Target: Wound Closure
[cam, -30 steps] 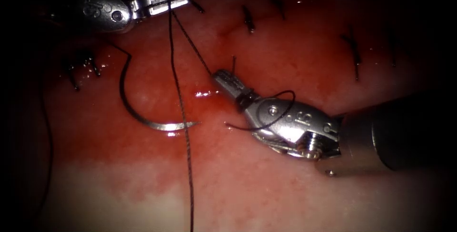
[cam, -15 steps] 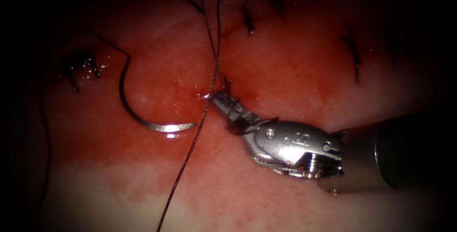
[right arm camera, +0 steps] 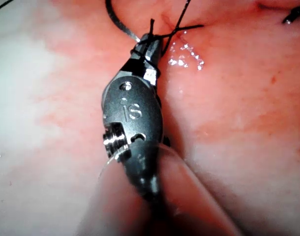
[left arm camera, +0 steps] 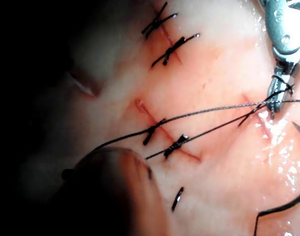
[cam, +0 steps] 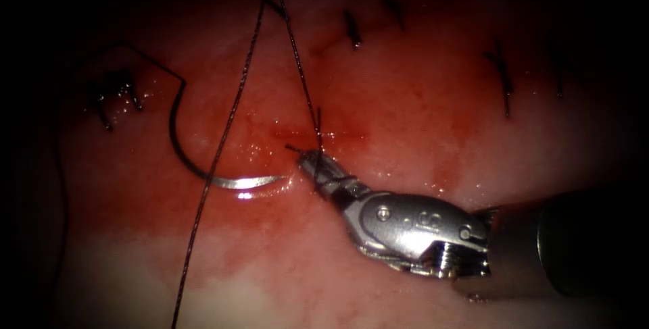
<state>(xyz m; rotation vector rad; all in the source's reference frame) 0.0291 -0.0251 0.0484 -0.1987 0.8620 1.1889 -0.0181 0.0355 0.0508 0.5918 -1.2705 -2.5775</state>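
In the endoscope view several dark stitches (cam: 352, 30) already sit across the tissue (cam: 419, 99), so part of the closure looks done, while the needle (cam: 203, 160) lies loose on the surface at about nine o'clock from the right tool (cam: 309, 160), held by nothing and not in the tissue. That tool's jaws are closed on the thread (cam: 223, 133), which runs up toward twelve o'clock. In the left wrist view, tied stitches (left arm camera: 169, 49) cross the cut (left arm camera: 162, 132) and two strands (left arm camera: 209, 110) reach the right tool (left arm camera: 278, 98). In the right wrist view, the right tool (right arm camera: 149, 44) clamps thread (right arm camera: 182, 14). No containers are present.
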